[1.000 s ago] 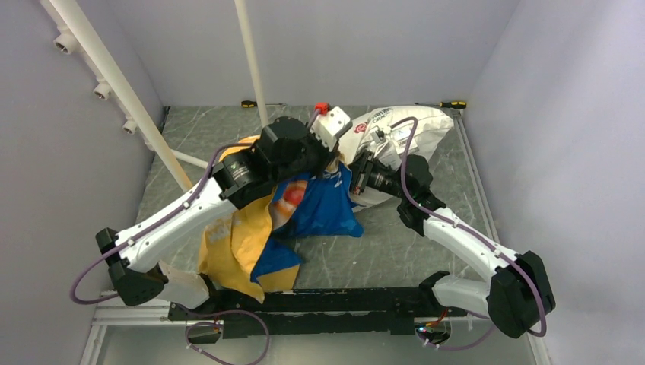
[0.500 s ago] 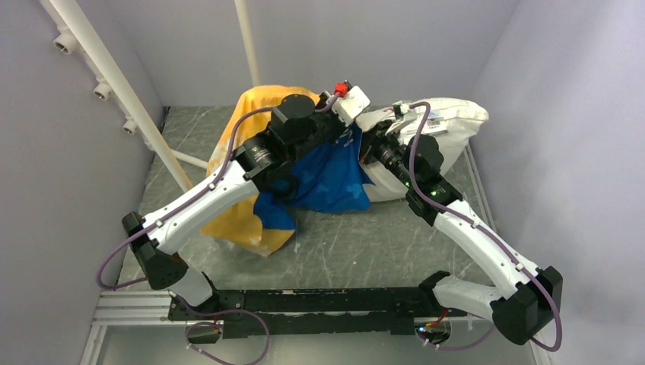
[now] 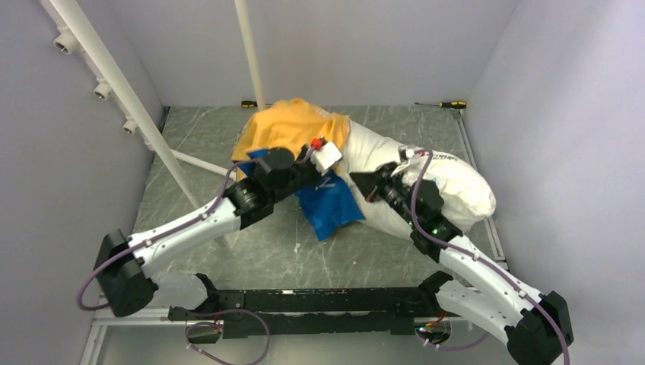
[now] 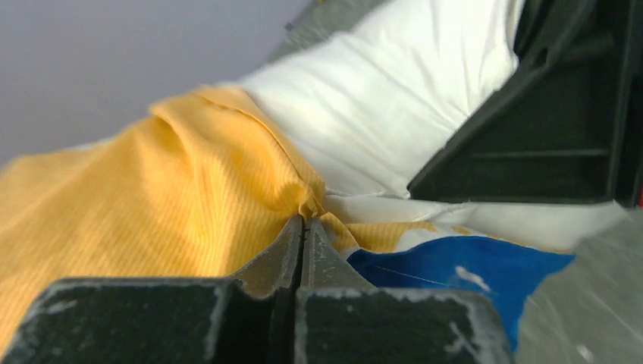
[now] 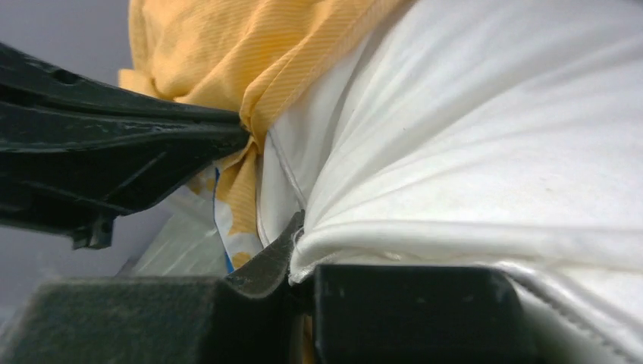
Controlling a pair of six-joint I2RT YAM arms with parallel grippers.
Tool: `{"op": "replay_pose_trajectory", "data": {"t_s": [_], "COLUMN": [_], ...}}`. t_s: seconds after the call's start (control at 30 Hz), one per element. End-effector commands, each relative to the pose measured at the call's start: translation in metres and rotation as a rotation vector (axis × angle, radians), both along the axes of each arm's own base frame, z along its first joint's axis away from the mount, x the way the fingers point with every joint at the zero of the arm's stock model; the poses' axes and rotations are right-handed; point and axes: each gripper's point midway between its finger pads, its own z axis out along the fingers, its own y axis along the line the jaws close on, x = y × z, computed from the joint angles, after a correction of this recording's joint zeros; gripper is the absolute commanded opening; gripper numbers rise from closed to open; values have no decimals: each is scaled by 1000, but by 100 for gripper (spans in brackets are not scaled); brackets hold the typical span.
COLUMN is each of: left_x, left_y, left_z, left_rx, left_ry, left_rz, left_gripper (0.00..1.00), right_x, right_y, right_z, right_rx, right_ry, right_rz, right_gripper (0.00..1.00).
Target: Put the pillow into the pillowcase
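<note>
The white pillow [image 3: 449, 186] lies at the right middle of the table, its left end under the yellow side of the pillowcase [image 3: 293, 125]. The case's blue side [image 3: 331, 209] hangs out below, onto the table. My left gripper [image 3: 341, 176] is shut on a pinch of yellow pillowcase [image 4: 152, 197] cloth, its tips [image 4: 303, 221] tight together. My right gripper [image 3: 359, 181] is shut on the pillow's piped edge [image 5: 297, 227], with the pillow [image 5: 493, 136] bulging above it. The two grippers sit almost tip to tip at the case's mouth.
Two screwdrivers [image 3: 249, 103] [image 3: 452, 104] lie along the back wall. White pipes [image 3: 114, 84] [image 3: 251, 53] slant up at the left and back. Grey walls close in on three sides. A black rail [image 3: 304, 300] runs along the near edge.
Both arms lifted pillow and case, then came down. The yellow cloth now lies over the pillow's left end, and the pillow has shifted right and nearer.
</note>
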Motion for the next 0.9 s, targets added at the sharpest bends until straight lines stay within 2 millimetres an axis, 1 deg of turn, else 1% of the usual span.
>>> {"op": "replay_pose_trajectory", "data": {"t_s": [0.0, 0.07, 0.1, 0.2, 0.23, 0.27, 0.3, 0.33, 0.37, 0.4, 0.43, 0.47, 0.57, 0.63, 0.7, 0.8, 0.87], "left_x": [-47, -61, -67, -97, -109, -118, -125, -132, -137, -140, -142, -142, -136, -120, -107, -101, -98], "left_y": [12, 20, 22, 21, 19, 19, 20, 22, 24, 30, 35, 42, 61, 76, 86, 88, 82], "left_z": [27, 14, 7, -23, -28, -33, -35, -34, -29, -23, -15, -7, 19, 36, 48, 51, 45], "left_rx": [-236, -232, -221, -127, -98, -66, -40, -21, -11, -10, -16, -26, -73, -163, -215, -239, -245], "left_ry": [76, 153, 193, 308, 331, 346, 355, 358, 354, 344, 338, 335, 308, 339, 372, 475, 563], "left_rz": [-87, -93, -101, -200, -246, -273, -279, -276, -272, -261, -250, -230, -139, 18, 138, 242, 299], "left_gripper": [0, 0, 0, 0, 0, 9, 25, 40, 51, 67, 95, 99, 99, 99, 99, 95, 89], "right_x": [-51, -67, -73, -90, -97, -105, -109, -112, -114, -115, -116, -117, -123, -131, -144, -158, -159], "right_y": [27, 33, 35, 44, 47, 50, 51, 51, 49, 47, 45, 43, 42, 46, 50, 50, 47], "right_z": [-14, -45, -55, -75, -79, -83, -84, -78, -70, -60, -50, -42, -17, 2, 22, 61, 84], "right_rx": [173, 164, 158, 114, 91, 66, 50, 46, 47, 45, 42, 31, 20, 57, 104, 167, 163], "right_ry": [61, 163, 208, 339, 378, 419, 445, 442, 425, 404, 384, 368, 343, 314, 292, 200, 138], "right_rz": [243, 304, 330, 423, 468, 509, 526, 538, 534, 523, 519, 519, 546, 606, 686, 760, 751], "right_gripper": [0, 0, 1, 6, 10, 16, 30, 41, 50, 57, 65, 69, 77, 79, 80, 80, 80]}}
